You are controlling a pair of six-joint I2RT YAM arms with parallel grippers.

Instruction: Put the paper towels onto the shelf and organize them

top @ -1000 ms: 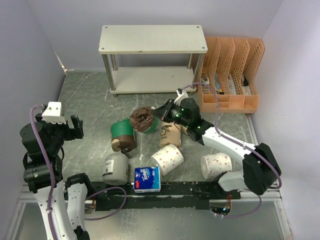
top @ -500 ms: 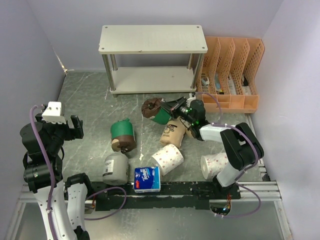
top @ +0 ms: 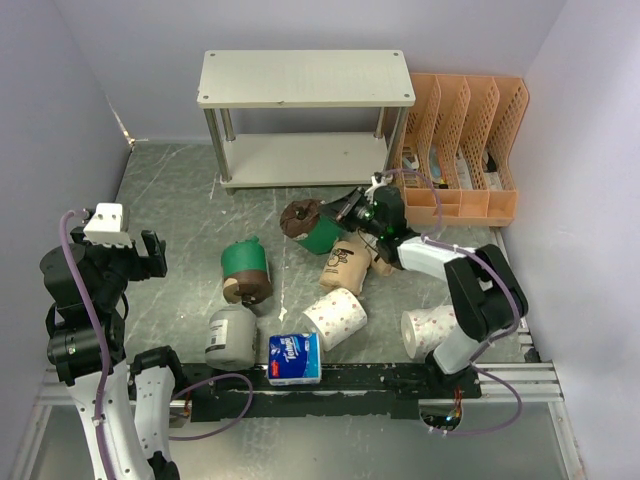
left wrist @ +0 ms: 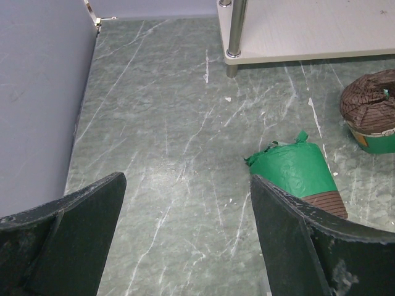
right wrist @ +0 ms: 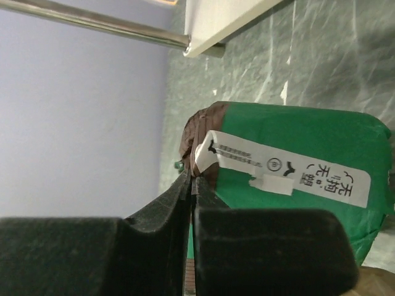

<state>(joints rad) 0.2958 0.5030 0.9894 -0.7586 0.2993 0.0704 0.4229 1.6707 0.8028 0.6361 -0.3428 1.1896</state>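
My right gripper point(top: 352, 208) is shut on the brown twisted wrapper end of a brown-and-green paper towel roll point(top: 308, 225), in front of the off-white two-tier shelf point(top: 305, 80). In the right wrist view its jaws point(right wrist: 192, 182) pinch the wrapper of that roll point(right wrist: 296, 148), with a shelf board corner point(right wrist: 222, 18) beyond. A second brown-and-green roll point(top: 245, 272) lies mid-table, and it also shows in the left wrist view point(left wrist: 296, 176). My left gripper point(top: 150, 255) is open and empty at the left point(left wrist: 185, 246). Both shelf boards are bare.
Tan kraft rolls point(top: 343, 265) lie by my right forearm. White dotted rolls point(top: 335, 318) point(top: 432, 330), a grey roll point(top: 232, 338) and a blue-and-white pack point(top: 295, 358) lie near the front. An orange file organizer point(top: 460, 150) stands right of the shelf.
My right gripper carried the brown-and-green roll a little right and toward the shelf, and the right arm folded back. The left arm has not moved.
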